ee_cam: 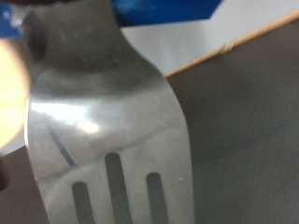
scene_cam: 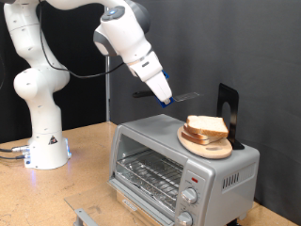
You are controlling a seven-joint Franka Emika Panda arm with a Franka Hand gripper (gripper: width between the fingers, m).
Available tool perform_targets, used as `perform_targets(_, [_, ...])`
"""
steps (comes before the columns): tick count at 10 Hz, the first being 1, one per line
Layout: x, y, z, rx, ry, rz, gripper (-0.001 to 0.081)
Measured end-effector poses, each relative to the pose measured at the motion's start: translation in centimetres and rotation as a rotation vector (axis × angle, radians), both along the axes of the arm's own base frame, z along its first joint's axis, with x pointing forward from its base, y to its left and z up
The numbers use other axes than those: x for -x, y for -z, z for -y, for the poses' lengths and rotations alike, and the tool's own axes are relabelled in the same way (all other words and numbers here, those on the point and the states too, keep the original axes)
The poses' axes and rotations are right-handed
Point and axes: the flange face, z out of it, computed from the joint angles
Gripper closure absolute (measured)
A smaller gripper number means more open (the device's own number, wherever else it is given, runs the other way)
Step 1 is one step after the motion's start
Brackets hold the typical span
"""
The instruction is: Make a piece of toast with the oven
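Observation:
The silver-grey oven (scene_cam: 183, 168) stands on the wooden table, with its wire rack (scene_cam: 150, 171) showing at the front and two knobs (scene_cam: 191, 196) on the exterior view's right. On its top lies a round wooden plate (scene_cam: 209, 147) with the piece of toast (scene_cam: 207, 123) resting on another matching slice. My gripper (scene_cam: 165, 97) hangs above the oven's top, to the exterior view's left of the bread. It is shut on a spatula whose silver blade (scene_cam: 188, 95) points toward the bread. In the wrist view the slotted metal blade (ee_cam: 103, 121) fills the picture, and the bread is hidden.
A black upright stand (scene_cam: 229, 106) rises behind the plate at the oven's back right. The arm's white base (scene_cam: 45, 151) stands on the table at the exterior view's left. A small grey object (scene_cam: 85, 217) lies at the bottom edge.

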Motion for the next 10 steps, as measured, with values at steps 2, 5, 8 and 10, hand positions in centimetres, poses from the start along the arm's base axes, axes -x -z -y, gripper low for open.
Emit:
perform_targets(2, [0.4,-1.1,2.6,-0.079,0.123,0.035,0.0481])
perform_targets(5, [1.6,-1.6,7.6,-0.120,0.244,0.036,0.0481])
perform_targets(8, [2.3,-1.3,13.1,-0.086,0.347,0.033,0.0481])
perform_targets(10, [2.6,-0.7,16.3,-0.040,0.411,0.026,0.0481])
